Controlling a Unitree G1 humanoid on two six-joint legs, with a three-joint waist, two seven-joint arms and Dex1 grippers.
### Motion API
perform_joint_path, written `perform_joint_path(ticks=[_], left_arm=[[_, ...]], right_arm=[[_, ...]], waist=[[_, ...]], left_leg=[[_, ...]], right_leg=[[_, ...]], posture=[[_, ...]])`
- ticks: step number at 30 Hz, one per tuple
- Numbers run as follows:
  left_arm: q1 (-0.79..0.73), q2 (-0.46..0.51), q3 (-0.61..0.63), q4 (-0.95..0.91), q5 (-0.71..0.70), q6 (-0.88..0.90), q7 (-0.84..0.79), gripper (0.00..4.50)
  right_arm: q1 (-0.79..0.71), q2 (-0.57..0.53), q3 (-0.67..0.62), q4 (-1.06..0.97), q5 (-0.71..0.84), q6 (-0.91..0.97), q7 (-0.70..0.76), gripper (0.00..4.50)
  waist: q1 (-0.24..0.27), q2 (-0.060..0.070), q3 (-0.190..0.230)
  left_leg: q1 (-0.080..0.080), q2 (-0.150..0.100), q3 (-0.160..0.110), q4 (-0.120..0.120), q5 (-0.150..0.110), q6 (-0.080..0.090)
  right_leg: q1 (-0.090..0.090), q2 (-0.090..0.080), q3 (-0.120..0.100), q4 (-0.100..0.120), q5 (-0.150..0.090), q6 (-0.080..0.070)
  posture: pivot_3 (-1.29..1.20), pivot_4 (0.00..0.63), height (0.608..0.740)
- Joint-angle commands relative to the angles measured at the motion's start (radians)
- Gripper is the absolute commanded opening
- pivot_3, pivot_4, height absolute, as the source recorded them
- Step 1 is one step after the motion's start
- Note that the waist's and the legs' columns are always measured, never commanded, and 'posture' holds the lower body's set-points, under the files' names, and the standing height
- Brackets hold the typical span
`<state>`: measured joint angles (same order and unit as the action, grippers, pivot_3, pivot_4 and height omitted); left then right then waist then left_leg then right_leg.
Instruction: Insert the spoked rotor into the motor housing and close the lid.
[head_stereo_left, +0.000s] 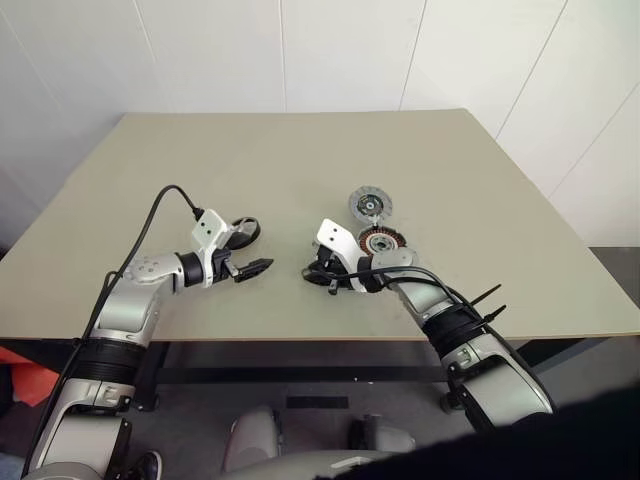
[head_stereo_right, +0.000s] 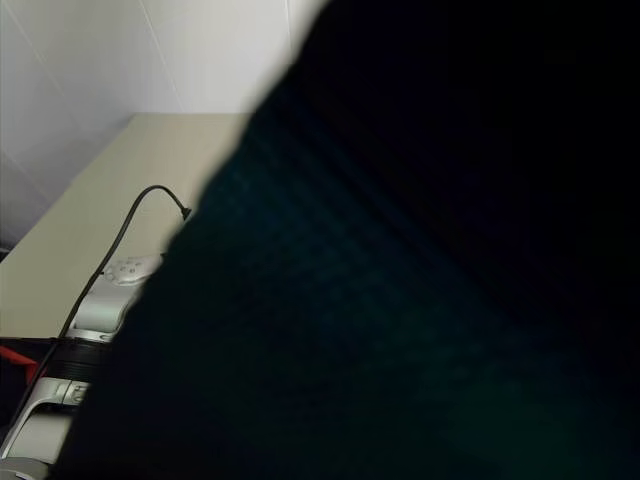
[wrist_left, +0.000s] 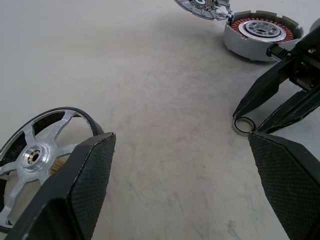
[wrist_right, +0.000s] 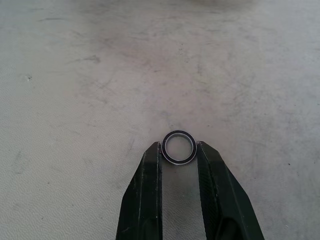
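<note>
The spoked rotor (wrist_left: 35, 155) lies flat on the table, just outside one finger of my left gripper (wrist_left: 182, 145), which stands open over bare table. The motor housing (head_stereo_left: 382, 241), showing its copper windings, sits right of the middle, with the lid (head_stereo_left: 369, 204) just behind it and touching or nearly touching it. In front of the housing, my right gripper (wrist_right: 179, 148) rests low on the table, its two fingers closed against the sides of a tiny metal ring (wrist_right: 179, 133). The left wrist view shows the same grip on the ring (wrist_left: 242, 125).
The beige table (head_stereo_left: 300, 160) stretches wide behind and to the left of the parts, and its front edge runs just below both grippers. A black cable arcs over the left forearm. A dark shape (head_stereo_right: 420, 250) blocks most of the right eye view.
</note>
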<state>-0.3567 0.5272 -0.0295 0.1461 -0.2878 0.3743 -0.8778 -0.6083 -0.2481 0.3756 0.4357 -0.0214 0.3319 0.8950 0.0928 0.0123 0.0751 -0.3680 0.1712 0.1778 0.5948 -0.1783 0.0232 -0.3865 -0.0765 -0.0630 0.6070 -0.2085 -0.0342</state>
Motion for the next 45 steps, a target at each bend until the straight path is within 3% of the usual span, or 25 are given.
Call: perform_joint_path(ticks=[1,4,11,19,45], left_arm=[[-0.008,-0.002,0.008,-0.033,0.001,-0.016,0.006,4.50],[-0.005,-0.004,0.005,-0.032,0.004,-0.019,0.009,4.50],[-0.008,-0.019,0.003,-0.021,0.006,-0.031,0.019,4.50],[-0.038,-0.049,-0.010,0.016,0.020,-0.049,0.022,4.50],[-0.039,-0.040,0.001,0.030,0.030,-0.059,0.012,4.50]], right_arm=[[-0.012,-0.020,-0.021,0.019,-0.018,-0.002,-0.026,0.79],[-0.015,-0.034,-0.044,-0.014,-0.011,-0.002,-0.041,0.79],[-0.069,-0.173,-0.188,-0.299,0.025,0.123,-0.084,0.79],[-0.047,-0.367,-0.247,-0.348,0.022,0.150,-0.042,0.79],[0.055,-0.321,-0.163,-0.220,-0.007,0.104,-0.057,0.79]], waist=[[0.000,0.000,0.000],[0.001,0.000,0.000],[0.001,-0.001,0.003],[0.003,-0.002,0.002],[0.003,-0.002,0.002]], left_leg=[[0.000,0.000,0.000,0.000,0.000,0.000],[0.000,0.000,0.000,0.000,0.000,0.000],[-0.002,0.000,0.000,0.000,0.000,0.000],[-0.002,0.000,0.001,-0.006,0.001,-0.001],[-0.001,0.000,0.001,-0.009,0.003,-0.004]], right_leg=[[0.000,0.000,0.000,0.000,0.000,0.000],[0.000,0.000,0.000,0.000,0.000,0.000],[-0.001,0.000,0.001,0.000,0.000,0.000],[-0.003,0.001,0.001,-0.001,0.002,-0.005],[-0.004,0.001,0.001,-0.001,0.002,-0.007]], posture=[[0.00,0.000,0.740],[0.00,0.000,0.740],[0.00,0.000,0.740],[0.00,0.000,0.740],[0.00,0.000,0.740]])
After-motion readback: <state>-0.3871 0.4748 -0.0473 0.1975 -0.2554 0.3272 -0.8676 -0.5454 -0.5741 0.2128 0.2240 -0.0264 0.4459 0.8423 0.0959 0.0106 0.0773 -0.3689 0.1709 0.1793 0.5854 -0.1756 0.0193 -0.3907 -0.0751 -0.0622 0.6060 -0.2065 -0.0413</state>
